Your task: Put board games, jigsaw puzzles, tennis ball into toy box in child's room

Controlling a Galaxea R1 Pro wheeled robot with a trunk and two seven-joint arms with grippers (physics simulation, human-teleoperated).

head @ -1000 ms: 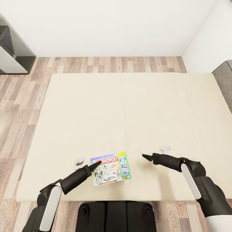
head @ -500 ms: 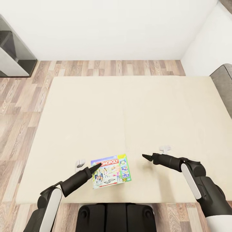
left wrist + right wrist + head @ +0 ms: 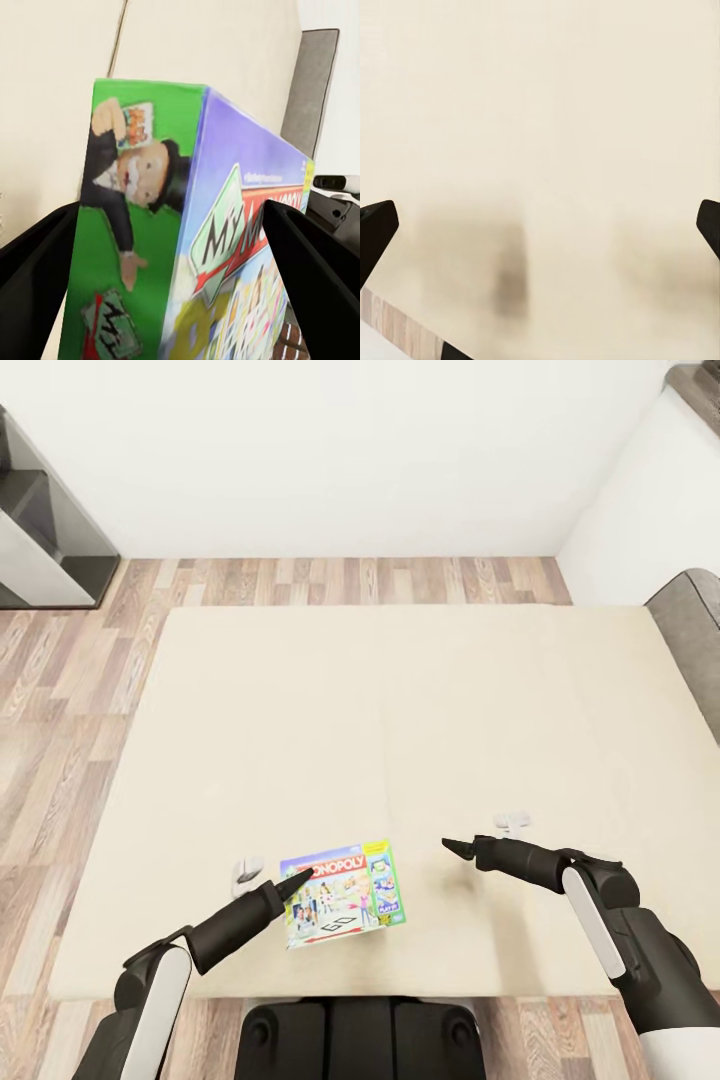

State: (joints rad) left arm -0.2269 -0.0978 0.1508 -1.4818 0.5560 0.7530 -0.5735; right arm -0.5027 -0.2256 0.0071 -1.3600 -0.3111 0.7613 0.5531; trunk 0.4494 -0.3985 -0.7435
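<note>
Monopoly box flat (title away from robot)

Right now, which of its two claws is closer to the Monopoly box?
Left. The left gripper is at the Monopoly box, its fingers either side of a corner; the right gripper hovers apart over bare mattress.

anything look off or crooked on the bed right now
Nothing damaged. The flat white-green Monopoly game box is held slightly askew to the edge of, and above, the beige bed, with the left gripper at its corner, fingers either side.
</note>
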